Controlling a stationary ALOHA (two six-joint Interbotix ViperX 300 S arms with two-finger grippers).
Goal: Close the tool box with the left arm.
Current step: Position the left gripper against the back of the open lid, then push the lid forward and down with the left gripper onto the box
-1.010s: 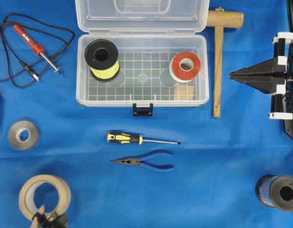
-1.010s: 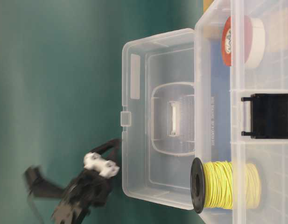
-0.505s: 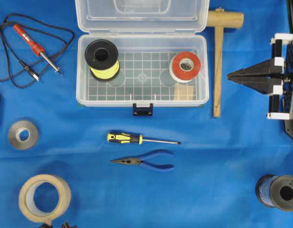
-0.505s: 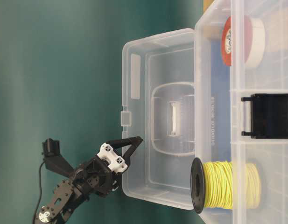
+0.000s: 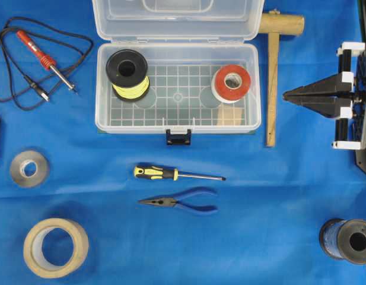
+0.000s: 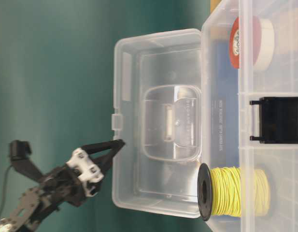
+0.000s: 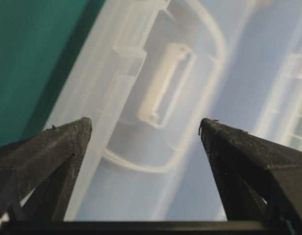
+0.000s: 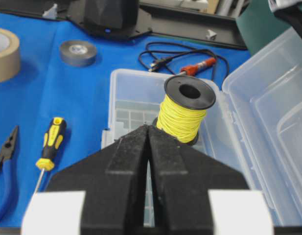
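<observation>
The clear tool box (image 5: 135,127) stands open at the back middle, its lid (image 5: 177,21) up behind it and the dark blue latch (image 5: 178,137) at the front. A yellow wire spool (image 5: 127,73) and a red tape roll (image 5: 232,83) lie inside. My left gripper (image 6: 117,146) is open, out of the overhead view, with its tips at the lid's (image 6: 158,121) outer rim. In the left wrist view the gripper (image 7: 145,122) frames the lid's back with its moulded handle recess. My right gripper (image 5: 285,97) is shut and empty, right of the box, and points at it in the right wrist view (image 8: 148,127).
A wooden mallet (image 5: 271,77) lies against the box's right side. A screwdriver (image 5: 171,174) and blue pliers (image 5: 183,203) lie in front. A soldering iron (image 5: 43,56) is at the left, tape rolls (image 5: 56,246) at the front left, a blue spool (image 5: 349,240) at the front right.
My left gripper has shifted a little at the lid. The lid has swung a little. The right gripper stayed where it was.
</observation>
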